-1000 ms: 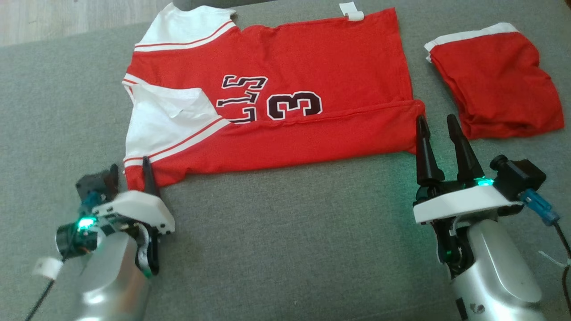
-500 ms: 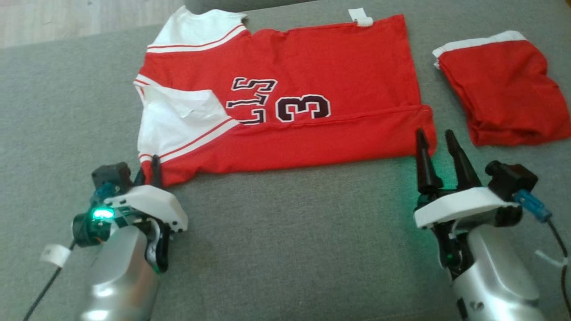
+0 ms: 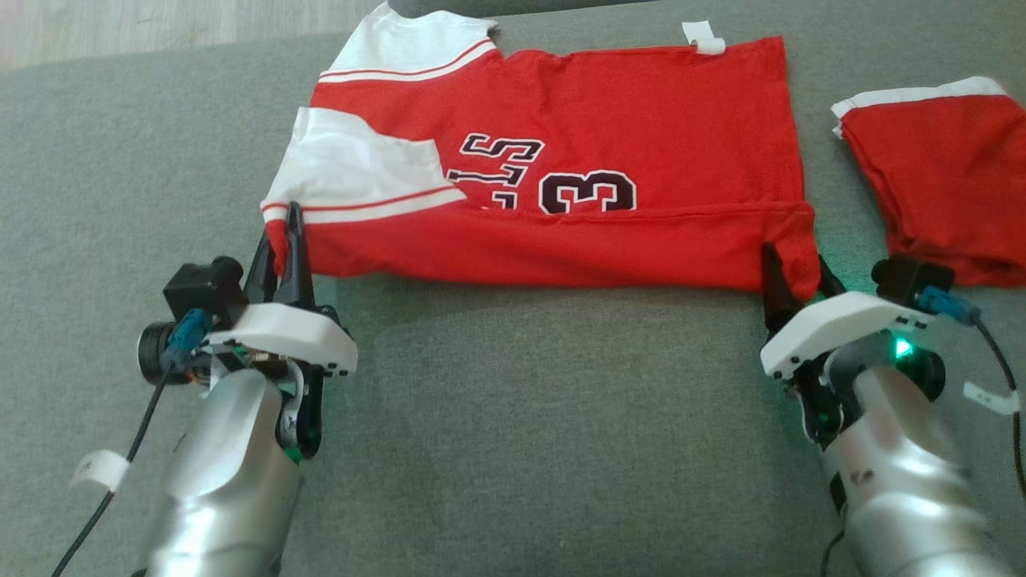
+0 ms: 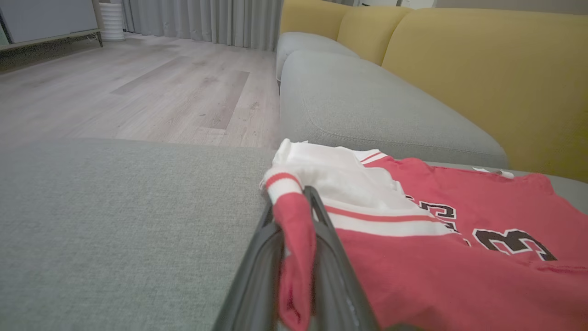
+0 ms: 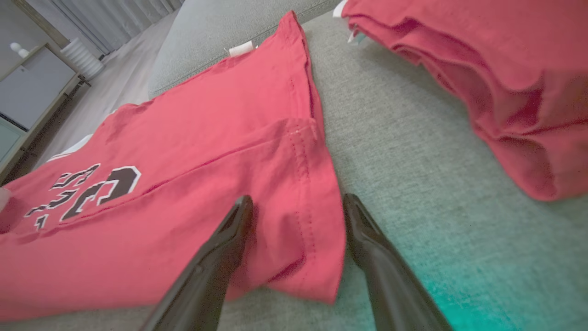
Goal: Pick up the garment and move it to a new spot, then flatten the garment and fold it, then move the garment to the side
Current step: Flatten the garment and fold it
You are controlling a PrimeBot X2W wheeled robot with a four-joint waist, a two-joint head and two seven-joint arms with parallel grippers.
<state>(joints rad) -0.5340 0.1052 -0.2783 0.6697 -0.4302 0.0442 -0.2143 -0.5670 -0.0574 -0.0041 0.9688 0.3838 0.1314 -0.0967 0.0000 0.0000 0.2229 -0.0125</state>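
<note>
Left wrist view: left gripper [image 4: 291, 202] clamped narrow on sleeve corner of red-and-white fabric jersey [image 4: 436, 266] lying ahead on grey sofa cushion [image 4: 115, 230]. Right gripper [image 5: 298, 198] wide, hem corner between fingers [image 5: 220, 248], unpinched. Recommend: close right on both layers, then lift corners level, edge taut.

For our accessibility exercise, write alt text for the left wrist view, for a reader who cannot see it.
The left gripper pinches the corner of a red and white jersey lying on a grey sofa cushion. Yellow backrests and wooden floor lie beyond.
</note>
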